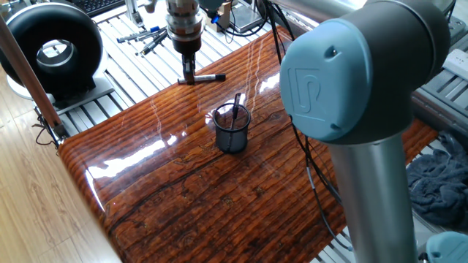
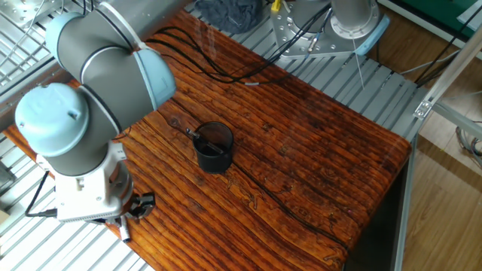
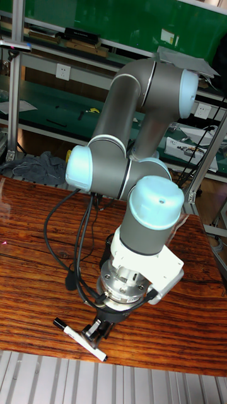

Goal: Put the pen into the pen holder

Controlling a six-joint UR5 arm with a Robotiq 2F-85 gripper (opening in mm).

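Observation:
The pen (image 1: pixel 202 78) lies flat on the wooden table near its far edge, black at the ends and pale along the barrel. It also shows in the tall fixed view (image 3: pixel 79 339), and its end shows in the other fixed view (image 2: pixel 123 230). My gripper (image 1: pixel 189 74) points straight down at the pen's left part, fingertips low at the table, one on each side of the barrel (image 3: pixel 98 329). The fingers (image 2: pixel 143 201) look slightly apart and the pen rests on the wood. The pen holder (image 1: pixel 232 129), a dark mesh cup (image 2: pixel 213 147), stands mid-table and holds a thin dark pen.
Black cables (image 2: pixel 203 64) trail down the right part of the table. Loose dark and blue markers (image 1: pixel 146 36) lie on the metal slats beyond the edge. A black round device (image 1: pixel 53 50) stands at the left, and the arm's large grey joints (image 1: pixel 351 73) block the right.

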